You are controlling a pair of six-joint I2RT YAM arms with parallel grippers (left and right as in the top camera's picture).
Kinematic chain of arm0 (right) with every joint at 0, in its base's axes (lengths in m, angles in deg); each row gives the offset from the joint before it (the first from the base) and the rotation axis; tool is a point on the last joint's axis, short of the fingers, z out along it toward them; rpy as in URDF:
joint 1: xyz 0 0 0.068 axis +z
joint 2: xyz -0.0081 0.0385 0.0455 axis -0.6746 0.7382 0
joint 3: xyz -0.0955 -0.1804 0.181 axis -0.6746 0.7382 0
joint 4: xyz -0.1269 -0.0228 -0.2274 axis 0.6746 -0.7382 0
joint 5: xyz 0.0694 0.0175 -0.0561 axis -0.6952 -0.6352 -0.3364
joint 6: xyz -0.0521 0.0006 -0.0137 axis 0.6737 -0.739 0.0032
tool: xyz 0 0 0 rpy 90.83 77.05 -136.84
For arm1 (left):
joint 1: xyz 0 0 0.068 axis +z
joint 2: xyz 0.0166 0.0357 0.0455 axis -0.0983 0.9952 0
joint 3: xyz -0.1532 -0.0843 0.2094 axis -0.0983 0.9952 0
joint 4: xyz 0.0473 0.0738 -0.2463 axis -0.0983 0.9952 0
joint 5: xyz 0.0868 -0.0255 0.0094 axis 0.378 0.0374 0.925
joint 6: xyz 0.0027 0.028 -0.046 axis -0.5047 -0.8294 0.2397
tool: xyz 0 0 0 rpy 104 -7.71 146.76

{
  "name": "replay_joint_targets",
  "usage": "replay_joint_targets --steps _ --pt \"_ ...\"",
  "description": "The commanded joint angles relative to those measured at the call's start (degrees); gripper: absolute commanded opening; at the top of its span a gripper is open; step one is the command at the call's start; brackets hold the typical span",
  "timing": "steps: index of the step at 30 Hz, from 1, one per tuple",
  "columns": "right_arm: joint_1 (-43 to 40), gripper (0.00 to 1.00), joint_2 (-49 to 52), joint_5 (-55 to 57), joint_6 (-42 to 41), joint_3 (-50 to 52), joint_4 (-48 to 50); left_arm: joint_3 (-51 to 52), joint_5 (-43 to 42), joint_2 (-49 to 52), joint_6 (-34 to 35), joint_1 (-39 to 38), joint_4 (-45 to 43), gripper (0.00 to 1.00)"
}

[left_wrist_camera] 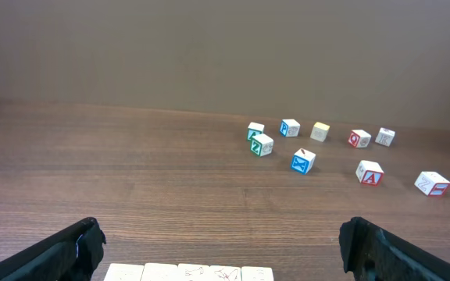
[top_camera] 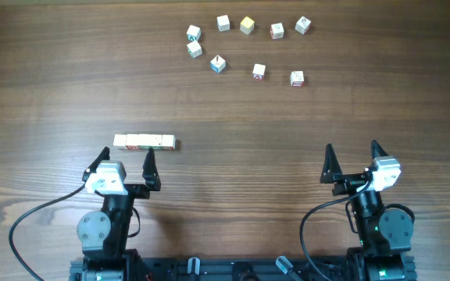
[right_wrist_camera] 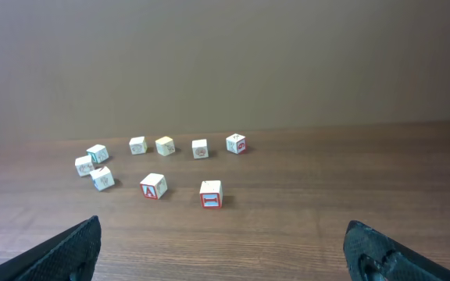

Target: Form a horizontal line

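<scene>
The horizontal line point(top_camera: 144, 141) is a short bar of whitish cubes touching edge to edge, lying left of centre on the table. In the left wrist view it point(left_wrist_camera: 188, 273) shows at the bottom edge, just ahead of and between my fingers. My left gripper point(top_camera: 123, 162) point(left_wrist_camera: 223, 248) is open and empty, just behind the bar. My right gripper point(top_camera: 354, 160) point(right_wrist_camera: 223, 248) is open and empty at the right, with nothing between its fingers.
Several loose lettered cubes lie at the far side of the wooden table point(top_camera: 287, 133), among them a yellowish cube point(top_camera: 246, 25), a blue-marked cube point(top_camera: 218, 63) and a red-marked cube point(top_camera: 297, 78). They also show in both wrist views, such as the red "A" cube point(right_wrist_camera: 153, 186).
</scene>
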Motion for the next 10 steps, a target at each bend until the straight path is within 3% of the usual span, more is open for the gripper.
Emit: replay_joint_targets --steps 1,10 --pt "-0.3 1.0 -0.7 -1.1 1.0 0.0 0.2 0.4 0.7 -0.4 -0.9 0.5 0.2 1.0" --pt "-0.3 1.0 -0.7 -1.1 1.0 0.0 0.2 0.4 0.7 -0.4 -0.9 0.5 0.2 1.0"
